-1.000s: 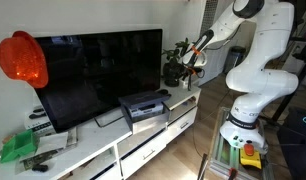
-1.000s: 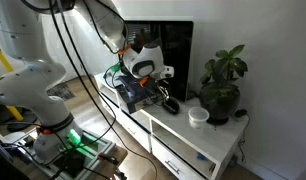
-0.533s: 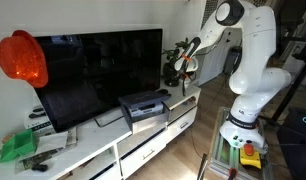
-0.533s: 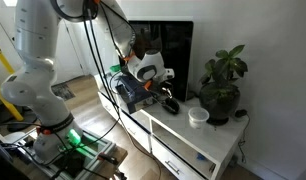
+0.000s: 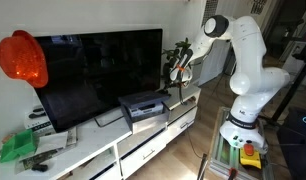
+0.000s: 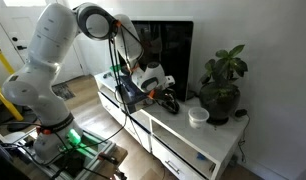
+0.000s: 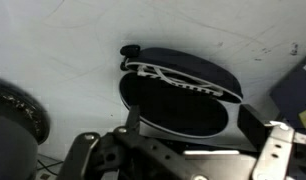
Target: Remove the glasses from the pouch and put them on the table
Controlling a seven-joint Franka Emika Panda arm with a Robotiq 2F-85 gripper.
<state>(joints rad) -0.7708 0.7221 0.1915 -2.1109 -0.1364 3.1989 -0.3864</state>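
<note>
My gripper (image 7: 193,128) hangs just above a dark oval pouch (image 7: 181,95) that lies flat on the white table (image 7: 63,40). My two fingers (image 7: 133,116) stand wide apart and hold nothing, and the pouch's near half shows between them. The glasses are not visible. A pale wavy line (image 7: 183,80) runs along the pouch's upper lip, and I cannot tell whether it is a zip, a trim or part of a frame. I judge the glasses to be inside.

The pouch looks soft and light, and it lies loose on a smooth top. If I close on the outer fabric, the whole pouch would likely lift with the glasses in it. A hard pinch across the middle could press on the lenses or bend a temple. A push from one finger alone could slide the pouch toward the dark round object (image 7: 13,120) at the side of the wrist view.

Only the wrist view shows the pouch's mouth and the small knob (image 7: 128,52) at its end. In an exterior view the pouch is a small dark lump (image 6: 169,100) between a black box (image 6: 128,90) and a white cup (image 6: 198,116), in front of the TV (image 6: 163,45) and near a potted plant (image 6: 221,85). In an exterior view taken from the far end of the table (image 5: 103,150), the gripper (image 5: 179,68) hides the pouch only in part.
</note>
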